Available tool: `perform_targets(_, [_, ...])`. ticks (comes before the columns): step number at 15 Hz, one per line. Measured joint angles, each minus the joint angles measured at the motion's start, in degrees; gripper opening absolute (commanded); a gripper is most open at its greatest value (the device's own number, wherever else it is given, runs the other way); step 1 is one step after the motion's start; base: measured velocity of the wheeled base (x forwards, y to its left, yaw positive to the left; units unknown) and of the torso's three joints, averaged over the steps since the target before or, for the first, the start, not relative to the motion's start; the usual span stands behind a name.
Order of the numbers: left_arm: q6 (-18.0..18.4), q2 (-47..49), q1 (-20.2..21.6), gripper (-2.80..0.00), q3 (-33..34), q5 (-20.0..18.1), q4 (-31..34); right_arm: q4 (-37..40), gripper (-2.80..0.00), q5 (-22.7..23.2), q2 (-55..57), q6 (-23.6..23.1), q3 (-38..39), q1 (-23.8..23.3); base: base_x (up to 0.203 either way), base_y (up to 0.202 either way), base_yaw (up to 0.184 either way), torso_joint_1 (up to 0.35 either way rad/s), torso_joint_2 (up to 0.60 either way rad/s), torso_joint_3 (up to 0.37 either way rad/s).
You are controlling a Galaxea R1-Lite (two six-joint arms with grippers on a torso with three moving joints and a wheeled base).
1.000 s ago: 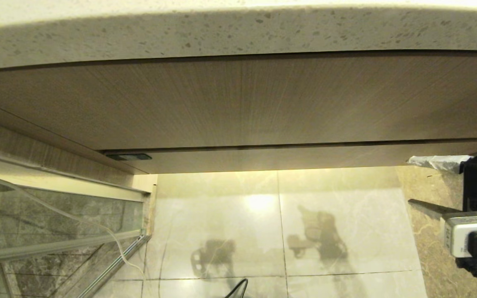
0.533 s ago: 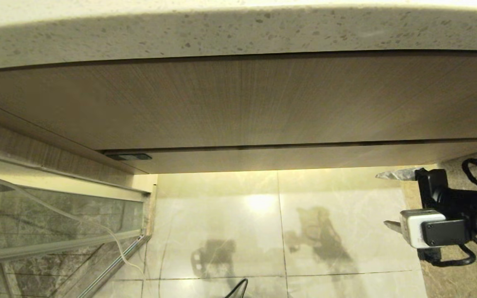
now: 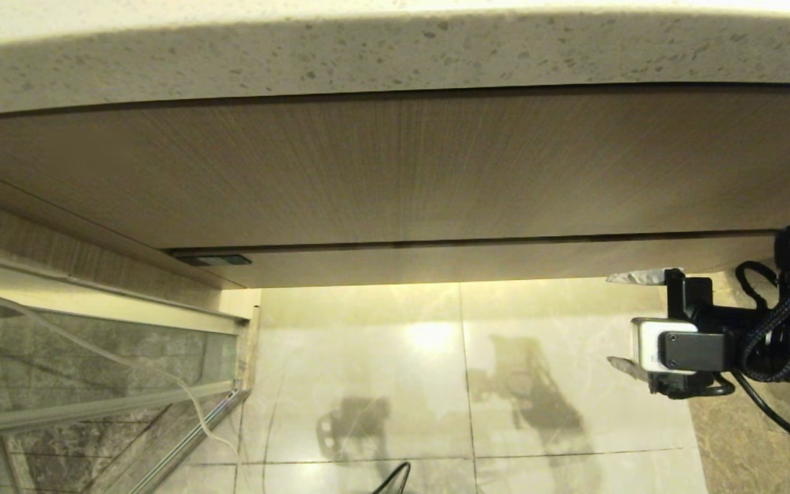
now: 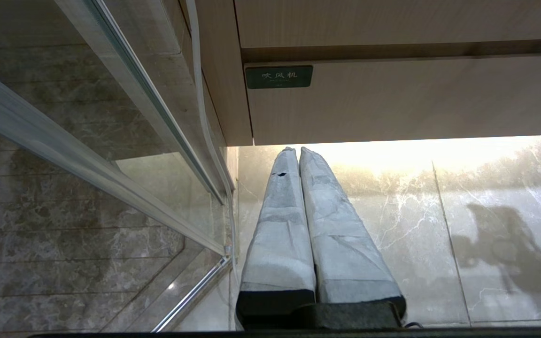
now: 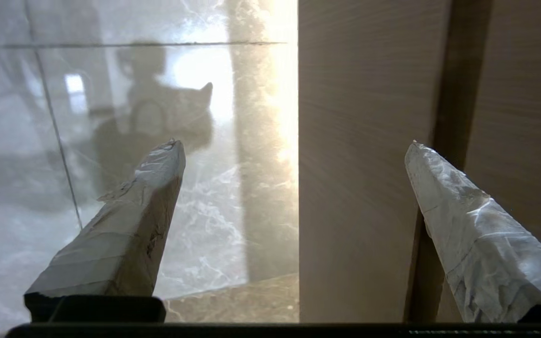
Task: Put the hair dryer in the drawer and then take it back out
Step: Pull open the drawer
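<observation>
Drawer (image 3: 477,264) is shut, tucked under the taller wood-grain panel (image 3: 395,171). Right gripper (image 3: 625,319) is spread wide, empty, straddling its lower edge at the right end. Left gripper (image 4: 294,155) pinched closed, holding nothing.

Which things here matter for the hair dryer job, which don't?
Job: shallow pale wood-grain drawer, shut; right tool, open, near its right end; hair dryer not visible.
Around: speckled stone countertop; taller wood-grain panel; glass partition; left tool, parked.
</observation>
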Motion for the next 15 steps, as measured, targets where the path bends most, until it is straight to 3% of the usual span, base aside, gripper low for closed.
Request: perform_targets(15, [0.0, 0.0, 0.0, -2.80, 0.0, 0.0, 0.0, -13.9, 0.00, 0.0, 8.2, 5.7, -0.2, 0.5, 0.000, 0.000, 0.000, 0.000, 0.00, 0.000])
